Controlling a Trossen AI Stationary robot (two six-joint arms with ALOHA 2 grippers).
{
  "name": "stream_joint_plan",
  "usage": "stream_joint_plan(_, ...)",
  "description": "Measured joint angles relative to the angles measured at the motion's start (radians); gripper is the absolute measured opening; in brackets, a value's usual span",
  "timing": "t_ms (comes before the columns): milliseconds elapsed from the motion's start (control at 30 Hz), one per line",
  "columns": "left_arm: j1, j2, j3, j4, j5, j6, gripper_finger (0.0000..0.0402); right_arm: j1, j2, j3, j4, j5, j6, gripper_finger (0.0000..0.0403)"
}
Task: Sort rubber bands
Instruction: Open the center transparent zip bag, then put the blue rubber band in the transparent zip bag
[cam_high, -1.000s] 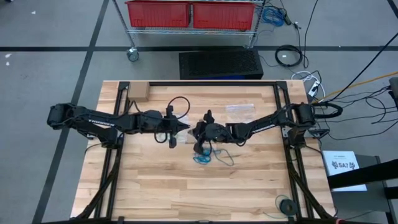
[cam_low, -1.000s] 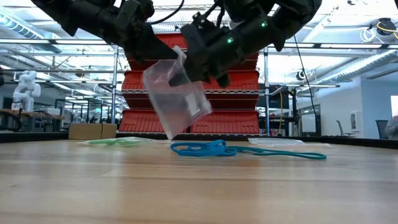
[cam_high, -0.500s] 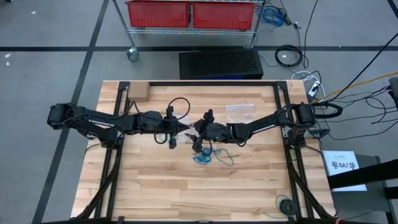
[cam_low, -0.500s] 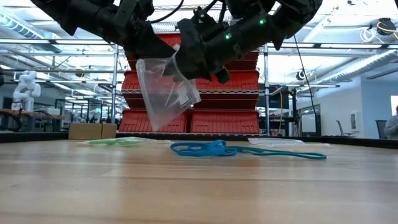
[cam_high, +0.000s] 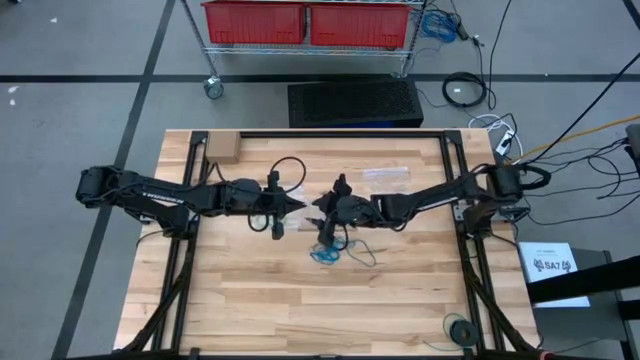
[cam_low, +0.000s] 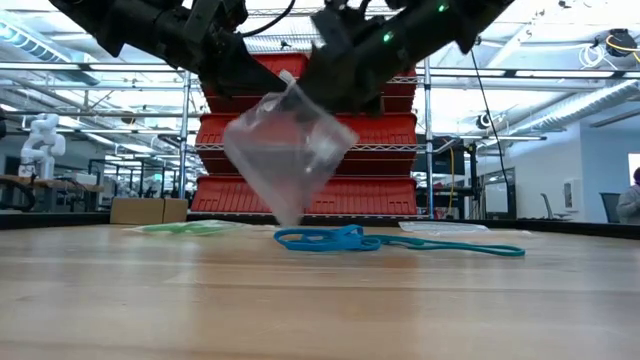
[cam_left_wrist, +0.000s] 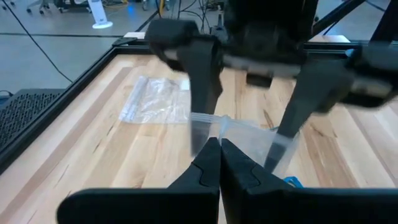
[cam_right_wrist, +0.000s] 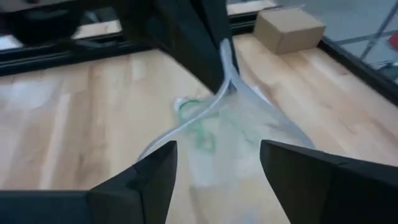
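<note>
Your left gripper (cam_left_wrist: 219, 146) is clenched on the clear flat plastic bag's (cam_low: 285, 160) edge; your right gripper (cam_right_wrist: 217, 163) stands released beside it.

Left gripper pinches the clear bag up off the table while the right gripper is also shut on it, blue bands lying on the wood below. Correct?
Not quite: the right gripper is open, fingers spread either side of the clear bag, as the right wrist view shows. The left gripper does pinch it, blue bands below.

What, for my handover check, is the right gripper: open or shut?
Open: the fingers of the right gripper stand wide apart beside the clear bag, which the shut left gripper pinches.
</note>
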Motion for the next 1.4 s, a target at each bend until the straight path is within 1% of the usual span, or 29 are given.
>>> stream_joint_plan(67, 0.0, 0.0, 0.0, 0.0, 0.0, 0.0, 0.0, 0.001, -0.038, 0.0, -0.046, -0.018, 0.003, 0.0223)
stream_joint_plan(367, 0.0, 0.0, 0.0, 0.006, 0.0, 0.0, 0.0, 0.009, -0.25, 0.0, -0.252, -0.019, -0.003, 0.0224)
stream_joint_plan(500, 0.0, 0.0, 0.0, 0.001, 0.0, 0.0, 0.0, 0.04, -0.348, 0.0, -0.436, -0.019, 0.043, 0.0224)
stream_joint_plan(600, 0.0, 0.0, 0.0, -0.006, -0.007, 0.005, 0.0, 0.079, -0.374, 0.0, -0.626, -0.019, 0.169, 0.0224)
stream_joint_plan(667, 0.0, 0.0, 0.0, -0.007, -0.008, 0.007, 0.0, 0.109, -0.359, -0.004, -0.743, -0.019, 0.279, 0.0224)
stream_joint_plan(700, 0.0, 0.0, 0.0, -0.007, -0.009, 0.007, 0.0, 0.124, -0.346, -0.014, -0.773, -0.019, 0.326, 0.0224)
stream_joint_plan(767, 0.0, 0.0, 0.0, -0.007, -0.01, 0.007, 0.0, 0.152, -0.311, -0.046, -0.788, -0.019, 0.393, 0.0224)
stream_joint_plan(867, 0.0, 0.0, 0.0, -0.007, -0.012, 0.007, 0.0, 0.176, -0.236, -0.101, -0.746, -0.021, 0.423, 0.0224)
stream_joint_plan(967, 0.0, 0.0, 0.0, -0.006, -0.012, 0.007, 0.0, 0.176, -0.15, -0.136, -0.681, -0.019, 0.399, 0.0224)
stream_joint_plan(1133, 0.0, 0.0, 0.0, -0.01, -0.012, 0.008, 0.0, 0.158, -0.008, -0.136, -0.525, -0.018, 0.27, 0.0224)
stream_joint_plan(1267, 0.0, 0.0, 0.0, -0.018, -0.012, 0.008, 0.0, 0.13, 0.081, -0.132, -0.481, -0.044, 0.209, 0.0223)
stream_joint_plan(1333, 0.0, 0.0, 0.0, -0.026, -0.012, 0.008, 0.0, 0.121, 0.106, -0.13, -0.48, -0.053, 0.204, 0.0213)
stream_joint_plan(1400, 0.0, 0.0, 0.0, -0.027, -0.012, 0.008, 0.0, 0.118, 0.109, -0.13, -0.475, -0.071, 0.193, 0.0187)
